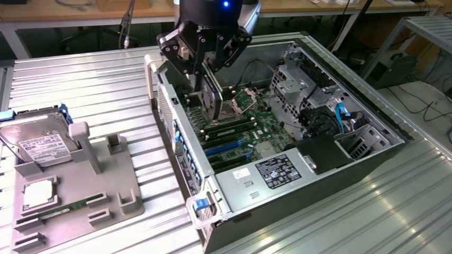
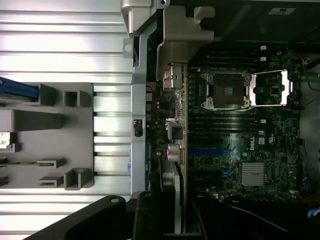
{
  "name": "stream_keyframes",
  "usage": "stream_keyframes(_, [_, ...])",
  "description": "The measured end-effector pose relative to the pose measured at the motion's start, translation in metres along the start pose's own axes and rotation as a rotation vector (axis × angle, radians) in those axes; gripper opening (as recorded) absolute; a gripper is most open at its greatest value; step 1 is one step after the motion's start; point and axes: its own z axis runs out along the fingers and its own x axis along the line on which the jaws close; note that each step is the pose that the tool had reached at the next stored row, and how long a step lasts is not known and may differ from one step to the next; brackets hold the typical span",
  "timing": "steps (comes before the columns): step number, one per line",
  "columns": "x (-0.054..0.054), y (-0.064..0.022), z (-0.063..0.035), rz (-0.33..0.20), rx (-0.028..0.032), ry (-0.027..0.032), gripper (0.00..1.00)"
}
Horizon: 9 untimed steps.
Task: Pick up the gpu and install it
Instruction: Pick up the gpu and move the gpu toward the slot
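Gpu [image 1: 214,103] pinched upright in pincer [image 1: 206,84] above open computer case [image 1: 395,132], ribbed metal table [image 1: 84,79], wooden workbenches [image 1: 71,13] behind

The counter [image 1: 84,79] is a silvery metal top of long raised ribs and grooves. An open computer case [image 1: 304,209] lies on its side directly on it, open face up. Just beside the case, toward the exterior view's left, a flat grey parts holder [image 1: 106,185] with upright posts and slots rests on the ribs, with a strip of bare metal between it and the case. The ribbed surface also shows on the case's other sides.
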Motion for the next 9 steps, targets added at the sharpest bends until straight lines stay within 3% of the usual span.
stream_keyframes(9, [-0.0103, -0.0002, 0.0003, 0.000, 0.0001, 0.0000, 0.28])
